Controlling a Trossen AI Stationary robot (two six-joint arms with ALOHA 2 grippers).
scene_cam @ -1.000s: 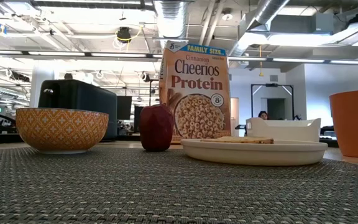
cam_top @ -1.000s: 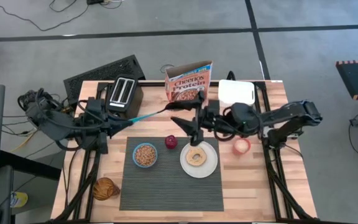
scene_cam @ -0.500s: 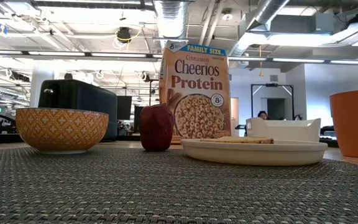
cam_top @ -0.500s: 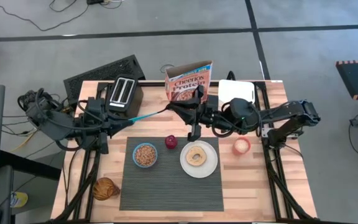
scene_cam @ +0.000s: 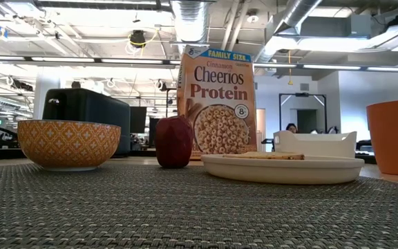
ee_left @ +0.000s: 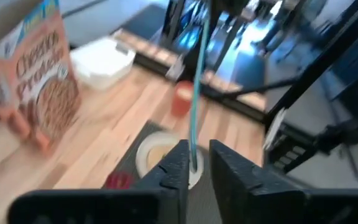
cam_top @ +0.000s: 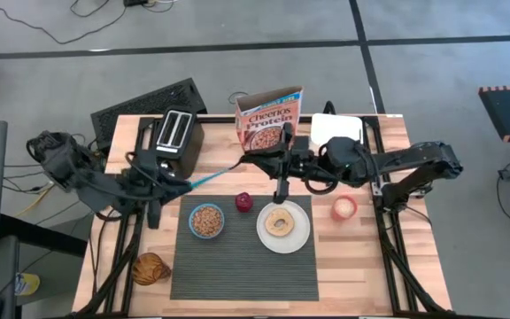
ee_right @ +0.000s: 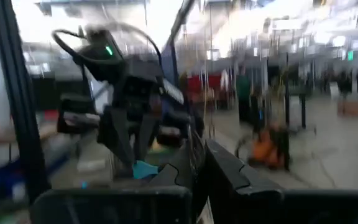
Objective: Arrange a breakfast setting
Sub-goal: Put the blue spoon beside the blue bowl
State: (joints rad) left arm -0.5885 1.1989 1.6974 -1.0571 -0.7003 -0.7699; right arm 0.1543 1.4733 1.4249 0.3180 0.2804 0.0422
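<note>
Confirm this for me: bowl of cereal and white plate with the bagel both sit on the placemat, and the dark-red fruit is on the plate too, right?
Not quite. The high view shows the dark-red fruit off the white plate, at the placemat's back edge between the bowl of cereal and the plate. Bowl and plate with the bagel do sit on the placemat.

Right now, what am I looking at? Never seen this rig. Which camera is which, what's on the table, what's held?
Two dark robot arms work at a wooden table. One camera looks straight down, one sits at table height, and one rides on each wrist. On the grey placemat are a bowl, a dark-red fruit and a plate with a bagel. Behind stand a toaster, a cereal box and a white container. The left gripper holds a blue-handled spoon in its jaws. The right gripper, jaws shut, is at the spoon's far end; grip unclear.
</note>
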